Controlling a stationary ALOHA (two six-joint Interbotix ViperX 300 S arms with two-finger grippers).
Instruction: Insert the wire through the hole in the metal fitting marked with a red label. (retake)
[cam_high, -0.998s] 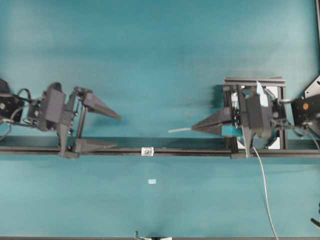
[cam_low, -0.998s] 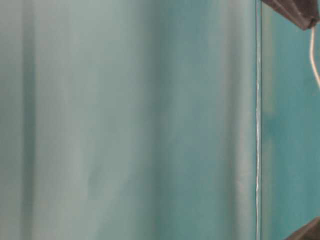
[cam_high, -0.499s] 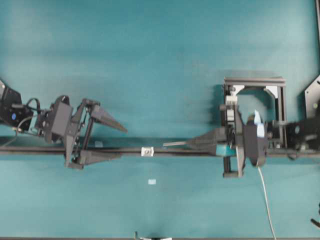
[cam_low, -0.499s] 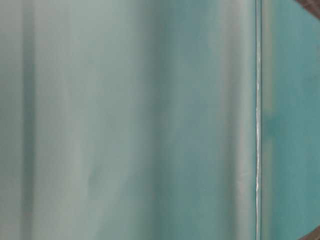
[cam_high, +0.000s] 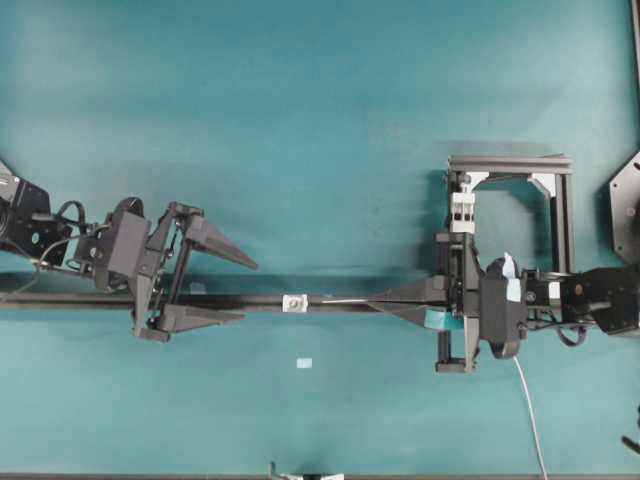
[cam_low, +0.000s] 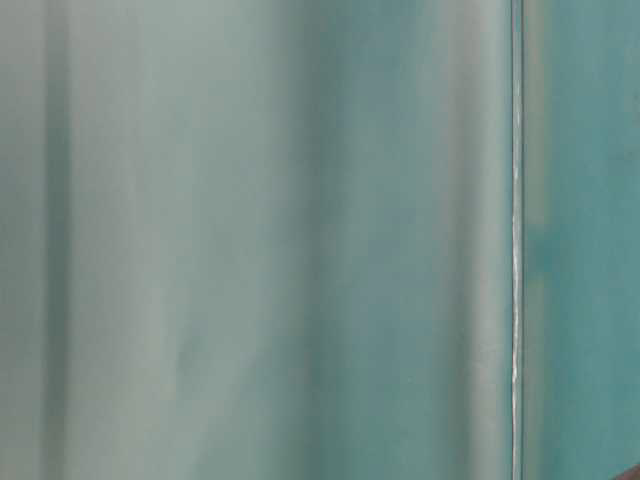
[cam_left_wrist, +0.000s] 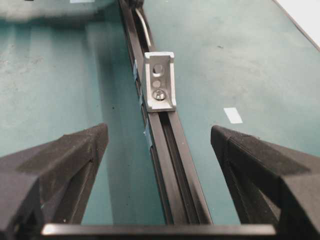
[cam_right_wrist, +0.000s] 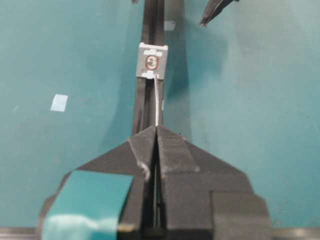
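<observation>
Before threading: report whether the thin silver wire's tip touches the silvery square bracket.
Cannot tell. In the right wrist view the wire tip ends at the bracket lower edge; no gap or contact shows plainly.

Brushed silvery metal fitting (cam_left_wrist: 159, 81), matt black rail (cam_left_wrist: 172, 165)

Rail (cam_high: 330, 303) crosses mid-frame, fitting (cam_high: 294, 302) upright on it. Black frame (cam_high: 508, 165) blocks upper right. Open teal table (cam_high: 300, 120) across top and below rail.

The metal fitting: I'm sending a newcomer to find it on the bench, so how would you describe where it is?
Follow the long black rail that crosses the teal table from side to side. Near its middle sits the metal fitting, a small silvery angle bracket as wide as the rail. Unlike the flat pale label on the table nearby, it stands upright and carries a red-ringed hole.
</observation>
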